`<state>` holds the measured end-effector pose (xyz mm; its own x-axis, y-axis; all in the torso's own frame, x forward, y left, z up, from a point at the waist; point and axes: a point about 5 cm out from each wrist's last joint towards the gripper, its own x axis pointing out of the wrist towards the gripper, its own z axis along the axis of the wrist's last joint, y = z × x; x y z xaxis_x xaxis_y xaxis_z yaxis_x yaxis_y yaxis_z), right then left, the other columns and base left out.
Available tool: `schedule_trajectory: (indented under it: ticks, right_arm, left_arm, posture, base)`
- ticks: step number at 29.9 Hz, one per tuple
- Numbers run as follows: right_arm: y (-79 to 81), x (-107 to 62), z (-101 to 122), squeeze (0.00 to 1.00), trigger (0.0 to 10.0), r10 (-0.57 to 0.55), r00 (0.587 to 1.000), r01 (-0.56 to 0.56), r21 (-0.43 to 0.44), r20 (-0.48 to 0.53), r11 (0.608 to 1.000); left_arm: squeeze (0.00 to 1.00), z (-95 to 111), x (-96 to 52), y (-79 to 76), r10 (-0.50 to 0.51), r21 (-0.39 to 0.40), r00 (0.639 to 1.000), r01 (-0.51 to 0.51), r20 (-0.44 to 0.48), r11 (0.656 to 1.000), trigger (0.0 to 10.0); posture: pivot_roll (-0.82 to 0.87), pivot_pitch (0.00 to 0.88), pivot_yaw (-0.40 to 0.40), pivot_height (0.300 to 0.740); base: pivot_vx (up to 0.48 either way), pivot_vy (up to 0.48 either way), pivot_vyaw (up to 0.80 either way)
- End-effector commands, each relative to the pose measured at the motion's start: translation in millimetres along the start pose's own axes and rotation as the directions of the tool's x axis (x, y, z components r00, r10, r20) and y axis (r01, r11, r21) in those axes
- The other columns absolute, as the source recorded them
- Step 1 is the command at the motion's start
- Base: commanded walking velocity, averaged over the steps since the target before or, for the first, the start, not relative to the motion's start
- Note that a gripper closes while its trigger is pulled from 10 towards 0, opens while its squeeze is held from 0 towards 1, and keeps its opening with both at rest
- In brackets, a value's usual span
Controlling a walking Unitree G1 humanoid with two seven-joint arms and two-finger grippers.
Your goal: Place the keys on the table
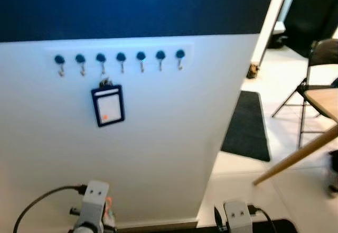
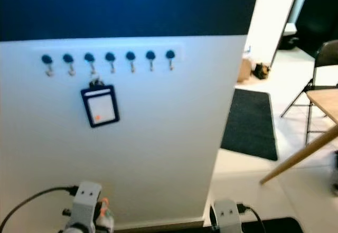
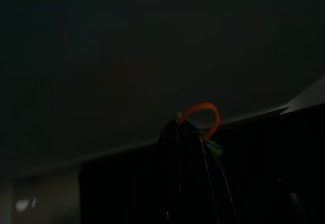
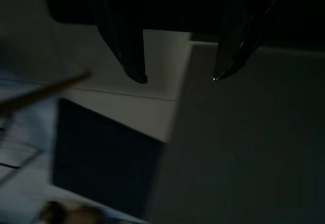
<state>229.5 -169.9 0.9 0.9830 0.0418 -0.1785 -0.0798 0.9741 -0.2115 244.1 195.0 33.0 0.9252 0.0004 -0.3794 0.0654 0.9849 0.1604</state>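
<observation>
Where hooks (image 1: 121, 57) line wall, badge (image 1: 108, 105), mat (image 1: 247, 124)

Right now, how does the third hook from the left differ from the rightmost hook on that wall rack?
The third hook carries a dark-framed badge holder; the rightmost hook is bare. The third hook sits inside the row, the rightmost hook at the end nearest the corner of the wall. Both have a round blue knob and sit in one row.

Black mat (image 1: 247, 127) on tiled floor (image 1: 285, 190)
</observation>
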Motion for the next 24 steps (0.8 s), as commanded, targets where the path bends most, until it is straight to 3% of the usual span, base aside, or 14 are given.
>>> schedule_trajectory:
  ticks: [1, 24]
  right_arm:
    - [4.4, -4.2, -5.3, 0.00, 10.0, 0.013, 1.000, -0.013, 0.004, -0.019, 1.000]
    - [1.1, 0.4, -5.9, 0.00, 10.0, 0.027, 0.999, -0.027, -0.015, -0.020, 1.000]
  left_arm:
    - [0.00, -8.8, -2.4, 1.5, 0.006, -0.003, 0.999, -0.006, -0.034, 1.000, 10.0]
    - [0.00, -7.1, 2.7, -2.9, 0.002, -0.007, 1.000, -0.002, -0.019, 1.000, 10.0]
  posture:
    - [0.09, 0.139, 0.027, 0.740]
    - [0.08, 0.110, 0.007, 0.740]
  base:
    - [0.000, 0.000, -0.80]
    - [0.000, 0.000, -0.80]
